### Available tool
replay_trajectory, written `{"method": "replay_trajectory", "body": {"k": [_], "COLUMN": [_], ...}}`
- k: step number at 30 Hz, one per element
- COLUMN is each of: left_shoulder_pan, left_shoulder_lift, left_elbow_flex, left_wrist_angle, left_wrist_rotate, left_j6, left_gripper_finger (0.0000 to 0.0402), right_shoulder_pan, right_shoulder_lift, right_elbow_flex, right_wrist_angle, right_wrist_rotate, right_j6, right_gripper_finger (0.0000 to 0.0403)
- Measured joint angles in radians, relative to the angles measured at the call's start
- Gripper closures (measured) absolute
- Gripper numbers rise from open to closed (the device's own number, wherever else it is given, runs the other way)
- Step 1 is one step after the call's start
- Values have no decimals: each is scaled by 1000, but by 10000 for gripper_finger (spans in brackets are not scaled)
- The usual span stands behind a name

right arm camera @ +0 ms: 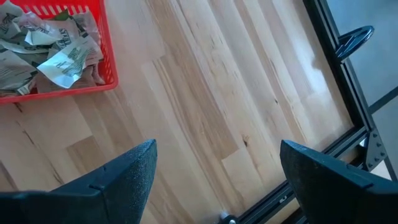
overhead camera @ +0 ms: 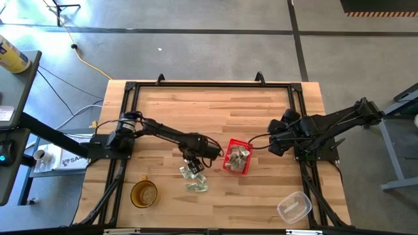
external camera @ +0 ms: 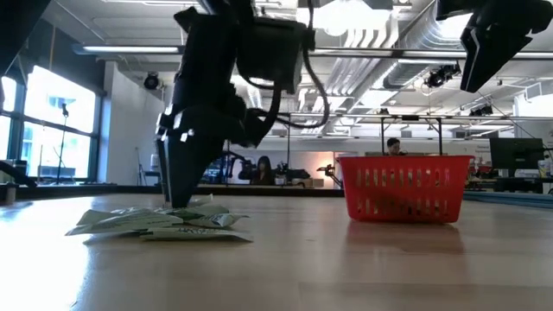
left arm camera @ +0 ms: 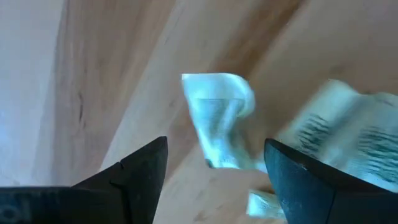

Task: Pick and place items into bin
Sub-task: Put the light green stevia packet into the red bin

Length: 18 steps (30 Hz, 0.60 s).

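Several pale green-and-white packets (overhead camera: 194, 179) lie in a loose pile on the wood table, left of the red perforated basket (overhead camera: 237, 156). More packets (right arm camera: 43, 53) lie inside the basket. My left gripper (overhead camera: 191, 164) points down at the far end of the pile and is open. In the left wrist view a crumpled packet (left arm camera: 217, 115) lies between its two fingers (left arm camera: 134, 174). My right gripper (right arm camera: 217, 144) is open and hangs above bare wood to the right of the basket (right arm camera: 93, 78). My left gripper (external camera: 177, 194) comes at the pile (external camera: 164, 223) from above, fingers pointing down, one on each side of a crumpled packet. Its tips reach down to the level of the pile. Whether they touch a packet I cannot tell.
An amber round cup (overhead camera: 144, 194) stands near the table's near-left corner. A clear plastic container (overhead camera: 294, 207) lies at the near right. Black frame rails (overhead camera: 209, 83) run along the table's edges. Bare wood lies on the far side of the pile and the basket.
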Motion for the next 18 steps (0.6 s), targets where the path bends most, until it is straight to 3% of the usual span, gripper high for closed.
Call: {"method": "replay_trajectory", "body": {"k": [4,7,10,16,18], "left_shoulder_pan": [5,6,9,54,74], "left_shoulder_lift": [-7,-8,-7,-2,3], "left_elbow_flex": [-51,-59,-60,-37,-9], "left_wrist_angle": [72,89,111,103,105], "left_wrist_rotate": [33,31,11,25,30], "left_j6": [1,26,89,198,224], "left_gripper_finger": [106,133,195,359,381], "right_shoulder_pan": [0,0,0,0,0], "right_shoulder_lift": [0,0,0,0,0], "right_elbow_flex": [0,0,0,0,0], "right_wrist_angle": [0,0,0,0,0], "right_wrist_rotate": [-4,-4,-2,4,1], "right_j6": [0,0,0,0,4], "right_gripper_finger": [73,73,73,73,73]}}
